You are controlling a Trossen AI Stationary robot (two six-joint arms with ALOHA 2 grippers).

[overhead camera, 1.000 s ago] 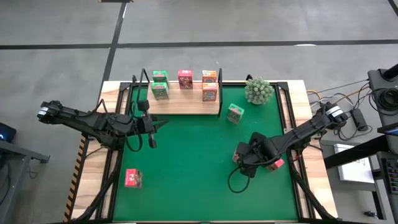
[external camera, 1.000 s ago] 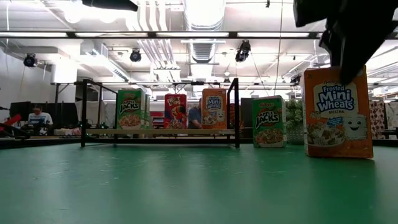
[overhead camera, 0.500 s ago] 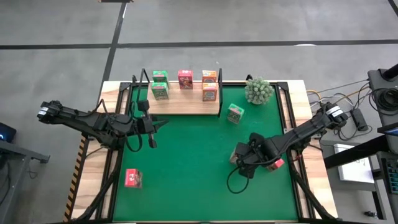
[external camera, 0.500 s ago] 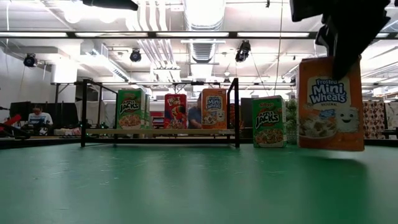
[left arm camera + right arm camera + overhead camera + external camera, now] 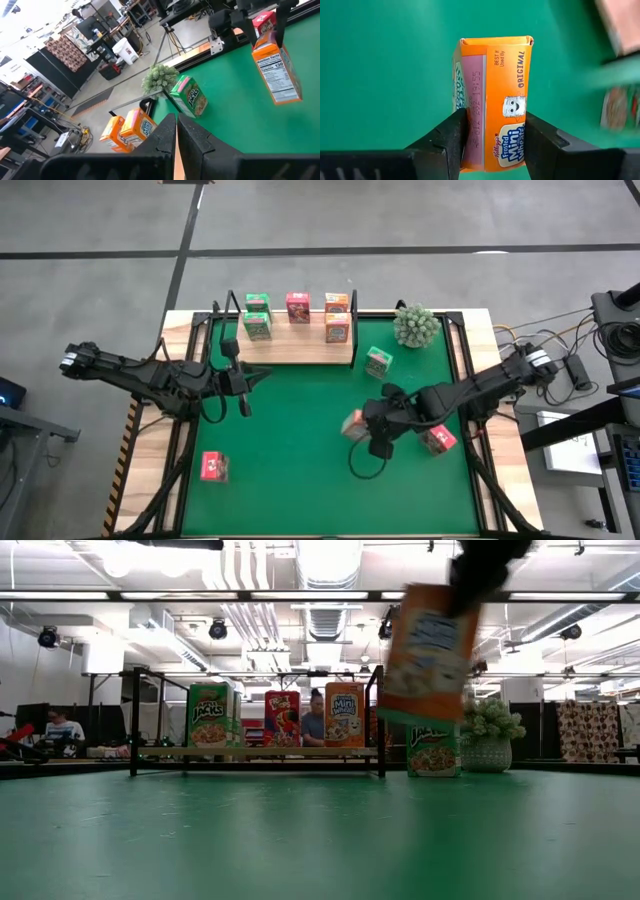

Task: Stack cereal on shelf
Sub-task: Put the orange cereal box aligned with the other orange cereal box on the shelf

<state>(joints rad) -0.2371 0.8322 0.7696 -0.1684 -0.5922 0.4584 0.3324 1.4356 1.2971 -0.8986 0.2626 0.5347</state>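
Overhead, counter: a wooden top with a green mat over most of it, both arms reaching in from the sides.
Shelf: a light wooden flat board with black wire brackets at its ends, along the far edge of the mat.
Plant: a small green bushy one in a pot, just off the shelf's right end.
Left arm: waits over the left part of the mat, near the shelf's left end.
Left pincer: its two dark fingers lie pressed close together with only a thin slit between them, holding nothing.
Right arm: stretches in from the right edge toward the mat's middle.
Right pincer: pinches an orange cereal box between its pads.
Held orange box: a Frosted Mini Wheats box, lifted clear of the mat and tilted in the low view, gripped on its two broad faces near one end.
Boxes on the shelf: a green box, a second green box behind it, a pink-red box, and two orange boxes at the right end.
Green box on the mat: stands between the shelf's right end and the plant.
Pink-red box: lies on the mat just right of the right pincer.
Second pink-red box: lies alone near the front left of the mat, well apart from the rest.
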